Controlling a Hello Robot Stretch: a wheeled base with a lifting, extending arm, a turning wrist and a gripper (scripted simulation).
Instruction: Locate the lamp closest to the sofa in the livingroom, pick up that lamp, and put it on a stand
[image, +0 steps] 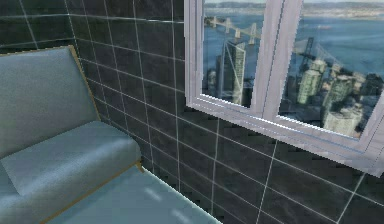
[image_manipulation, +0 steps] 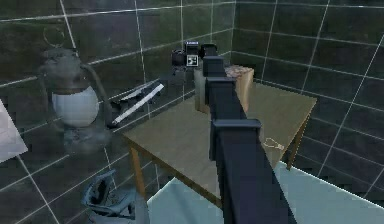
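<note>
Lamp (image_manipulation: 70, 95): lantern form with a white globe, at the arm side view's left, against the dark tiled wall (image_manipulation: 290, 30), left of the table.
Gripper (image_manipulation: 128, 108): at the arm's far end, pointing toward the table's far side; grip state and hold cannot be told.
Arm (image_manipulation: 240, 150): dark bar over the wooden table (image_manipulation: 170, 140).
Brown block (image_manipulation: 243, 72): on the table's far side.
Sofa (image: 60, 130): blue-grey, forward view's left, near a window (image: 290, 70).
</note>
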